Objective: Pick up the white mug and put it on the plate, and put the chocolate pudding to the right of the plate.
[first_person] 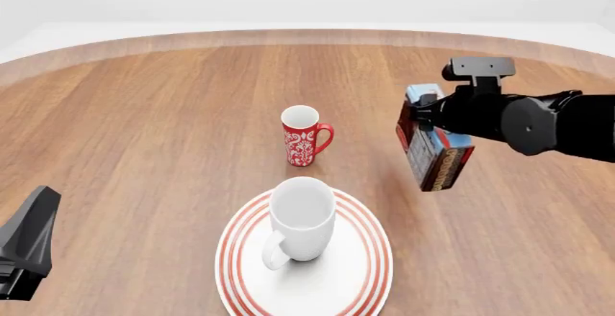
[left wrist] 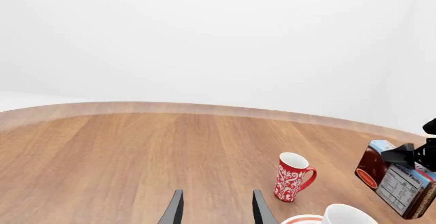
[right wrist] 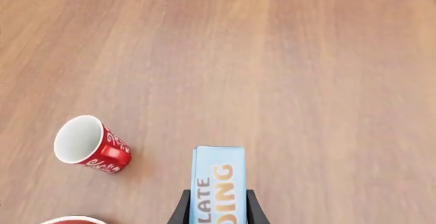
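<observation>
Fingers (right wrist: 183, 209) of the right gripper (right wrist: 216, 211) pinch the chocolate pudding (right wrist: 218, 188), probably light and stiff, by its flat sides above the bench (first_person: 144, 114).

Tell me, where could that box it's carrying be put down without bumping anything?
Bare wood lies right of the plate, under the right gripper holding the chocolate pudding. The left table side is bare too. It is crowded in the middle: white mug on the plate, red mug just beyond.
</observation>
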